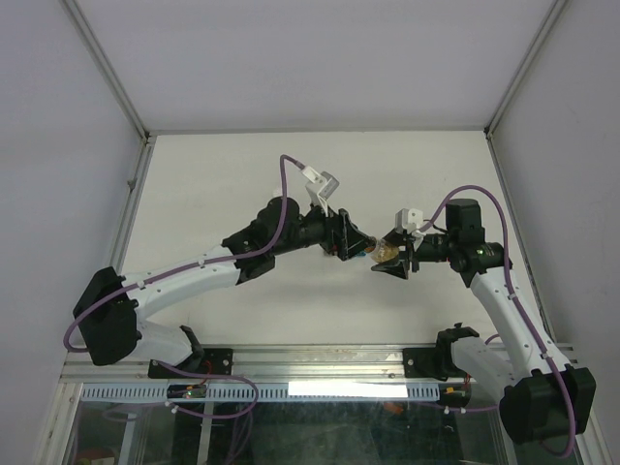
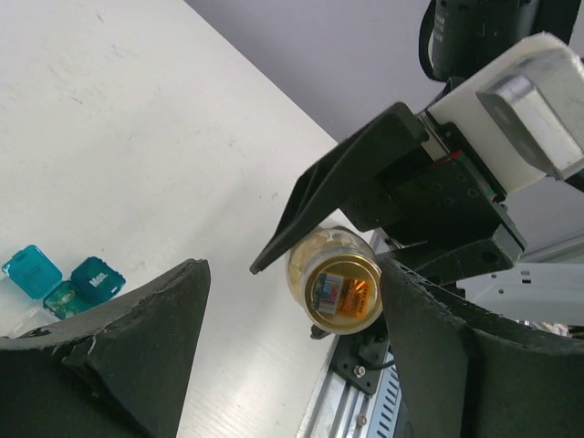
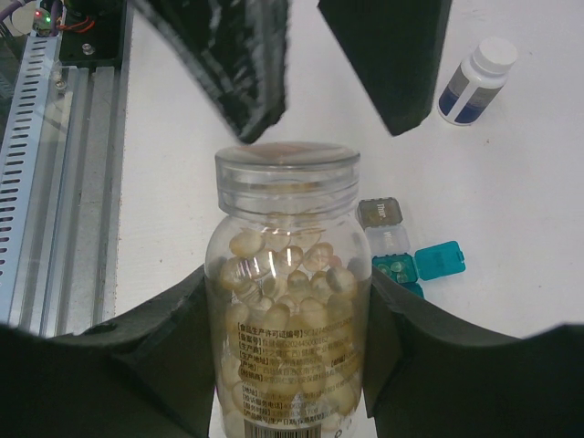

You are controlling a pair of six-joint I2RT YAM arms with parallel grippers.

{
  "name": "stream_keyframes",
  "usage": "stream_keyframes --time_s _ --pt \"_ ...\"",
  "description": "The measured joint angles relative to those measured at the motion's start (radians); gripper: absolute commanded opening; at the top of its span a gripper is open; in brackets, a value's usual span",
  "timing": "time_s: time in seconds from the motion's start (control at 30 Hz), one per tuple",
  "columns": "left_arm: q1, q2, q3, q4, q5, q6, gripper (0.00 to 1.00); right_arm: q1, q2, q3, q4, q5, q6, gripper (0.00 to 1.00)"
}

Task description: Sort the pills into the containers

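Clear plastic bottle (image 3: 287,365) clamped mid-air in the right gripper (image 3: 287,283), lid (image 3: 286,169) facing the left gripper (image 3: 324,123), jaws apart, just off the lid, holding nothing. Danger here: a crooked bite on that lid, twisting the bottle loose, pills (image 3: 274,265) scattering across the tabletop (image 3: 511,201). Down there, containers (image 3: 401,265) lying open near a white bottle (image 3: 476,80): plain from the right wrist, hidden from the top camera.
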Motion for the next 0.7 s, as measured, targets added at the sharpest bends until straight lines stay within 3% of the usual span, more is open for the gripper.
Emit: stream_keyframes --time_s 0.3,0.53,0.63,0.7 --pt "-0.073 0.019 0.044 -0.087 -0.025 0.031 0.6 0.0 0.0 0.0 0.0 0.0 0.0 0.0" --pt "-0.074 0.036 0.07 -0.105 -0.018 0.049 0.31 0.0 0.0 0.0 0.0 0.003 0.001 0.0" --pt "-0.074 0.041 0.078 -0.111 -0.006 0.072 0.13 0.0 0.0 0.0 0.0 0.005 0.0 0.0" --pt "-0.073 0.045 0.083 -0.113 0.018 0.108 0.08 0.0 0.0 0.0 0.0 0.009 -0.003 0.0"
